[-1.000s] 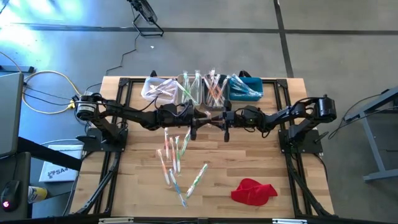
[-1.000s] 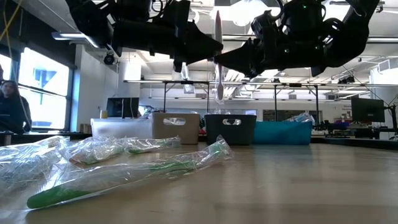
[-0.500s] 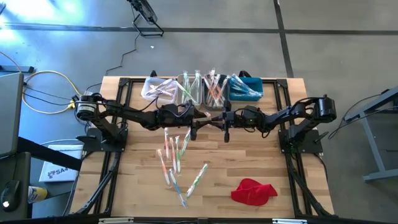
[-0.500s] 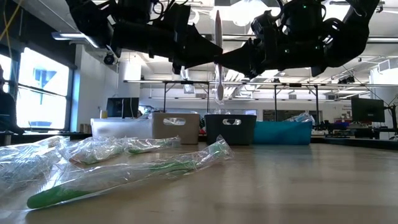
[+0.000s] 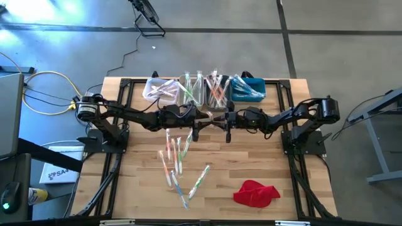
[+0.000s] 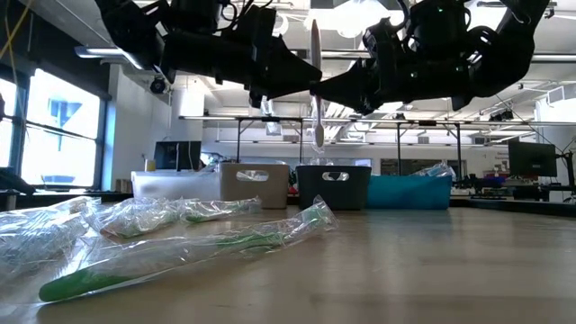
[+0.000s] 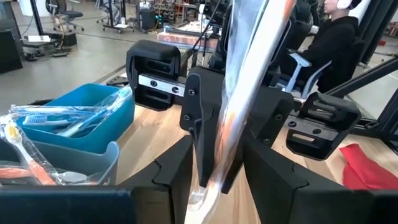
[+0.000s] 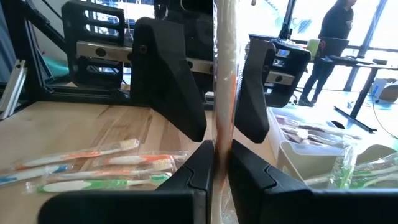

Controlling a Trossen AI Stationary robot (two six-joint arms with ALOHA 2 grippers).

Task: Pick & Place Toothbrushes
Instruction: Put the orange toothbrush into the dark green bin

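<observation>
nearest, loose toothbrushes (image 6: 180, 256) lie on the table (image 5: 251, 163). above mid-table, the right gripper (image 8: 216, 163) pinches a wrapped orange toothbrush (image 8: 224, 81) upright; the left gripper (image 7: 213, 163) stands parted around it, fingers (image 7: 174, 171) apart from the wrapper. beyond, four bins (image 5: 204, 90) hold more brushes.

Wrapped toothbrush (image 8: 222, 74) ran off right wrist frame's top and bottom; handle colour unclear. Seated person (image 7: 329, 37) cropped at frame top.
</observation>
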